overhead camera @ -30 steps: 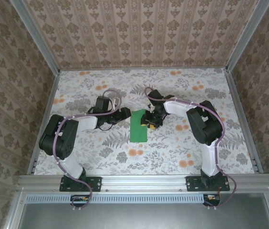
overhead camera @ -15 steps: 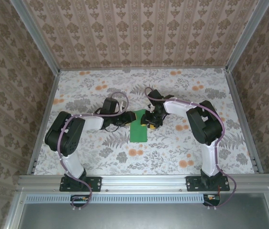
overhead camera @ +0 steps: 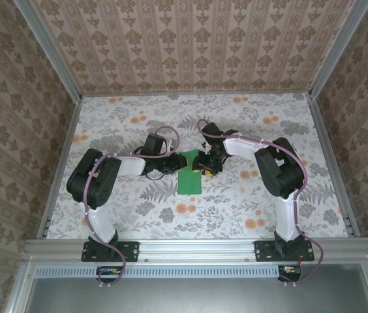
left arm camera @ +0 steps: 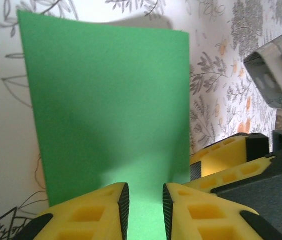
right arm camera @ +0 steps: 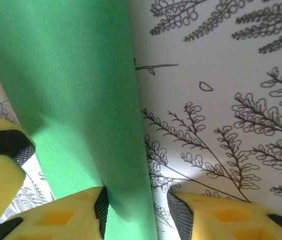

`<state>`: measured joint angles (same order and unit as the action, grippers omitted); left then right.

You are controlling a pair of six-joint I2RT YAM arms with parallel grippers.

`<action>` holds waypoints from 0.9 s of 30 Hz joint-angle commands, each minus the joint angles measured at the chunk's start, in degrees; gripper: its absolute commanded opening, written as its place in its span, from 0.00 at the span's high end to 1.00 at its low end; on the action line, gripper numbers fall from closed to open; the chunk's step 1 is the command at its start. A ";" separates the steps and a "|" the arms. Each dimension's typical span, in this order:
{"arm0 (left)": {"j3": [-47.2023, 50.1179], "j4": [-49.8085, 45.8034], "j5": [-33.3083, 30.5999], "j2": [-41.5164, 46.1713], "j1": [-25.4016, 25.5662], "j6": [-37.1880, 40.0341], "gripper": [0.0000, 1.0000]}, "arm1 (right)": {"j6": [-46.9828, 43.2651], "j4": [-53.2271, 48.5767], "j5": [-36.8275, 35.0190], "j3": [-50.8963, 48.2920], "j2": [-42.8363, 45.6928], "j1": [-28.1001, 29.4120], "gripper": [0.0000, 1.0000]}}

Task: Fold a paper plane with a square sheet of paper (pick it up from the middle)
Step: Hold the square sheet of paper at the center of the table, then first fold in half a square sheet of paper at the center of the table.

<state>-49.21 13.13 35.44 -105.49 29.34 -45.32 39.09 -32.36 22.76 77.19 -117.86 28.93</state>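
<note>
The sheet of paper (overhead camera: 190, 176) lies on the table (overhead camera: 249, 195) between left claw (left arm camera: 145, 202) and right claw (right arm camera: 137, 210).

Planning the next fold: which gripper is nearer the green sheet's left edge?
Left. The left gripper is at that edge of the green sheet, its jaws still open above the paper; the right gripper straddles the opposite edge.

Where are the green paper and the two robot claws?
green paper (overhead camera: 189, 180), top view, middle of the sheet.
left gripper (left arm camera: 145, 206), left wrist view, midway between its yellow fingertips.
right gripper (right arm camera: 138, 212), right wrist view, midway between its yellow fingertips.
</note>
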 commanded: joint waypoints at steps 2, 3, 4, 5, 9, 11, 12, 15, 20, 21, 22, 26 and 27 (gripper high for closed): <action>-1.32 -2.53 0.94 -1.29 0.36 1.47 0.75 | -1.47 -3.85 -14.40 -5.49 -11.57 0.45 0.53; -1.28 -2.87 0.86 -1.45 0.37 1.59 0.75 | -1.45 -3.85 -14.41 -5.47 -11.60 0.44 0.53; -1.41 -3.30 0.79 -1.62 0.36 1.67 0.76 | -1.48 -3.85 -14.45 -5.47 -11.60 0.47 0.53; -1.37 -3.92 0.69 -1.81 0.41 1.81 0.77 | -1.47 -3.86 -14.50 -5.55 -11.60 0.51 0.53; -1.41 -7.95 -0.77 -2.17 0.45 2.56 0.81 | -1.39 -3.95 -14.33 -5.73 -10.97 0.53 0.53; -1.28 -11.10 -1.90 -2.41 0.45 3.44 0.85 | -1.38 -4.04 -13.94 -5.75 -9.48 0.57 0.52; -1.23 -12.37 -2.47 -2.56 0.45 3.85 0.87 | -1.37 -4.18 -13.60 -5.70 -8.55 0.52 0.52; -0.08 -14.82 -4.61 -3.22 0.45 5.28 0.96 | -2.09 -3.06 -11.81 -5.83 -2.89 0.57 0.50; 1.49 -16.08 -7.51 -4.66 -0.03 7.97 1.00 | -3.74 -1.64 -10.15 -4.69 8.43 0.52 0.46; 1.55 -16.35 -7.82 -4.87 -0.07 8.39 1.00 | -3.71 -1.11 -9.90 -4.81 10.21 0.53 0.46; 1.67 -16.31 -8.09 -4.97 -0.14 8.57 1.00 | -3.70 -0.44 -9.78 -4.94 11.95 0.52 0.45; 2.07 -15.69 -8.37 -5.81 -0.16 8.51 1.00 | -2.78 3.69 -7.83 -6.08 16.16 1.02 0.46; 1.93 -15.71 -8.33 -6.22 -0.16 8.41 1.00 | -2.42 4.47 -7.23 -6.21 16.11 1.38 0.47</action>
<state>-50.17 6.22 33.71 -106.61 29.26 -39.13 36.58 -30.13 15.81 71.83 -104.29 29.63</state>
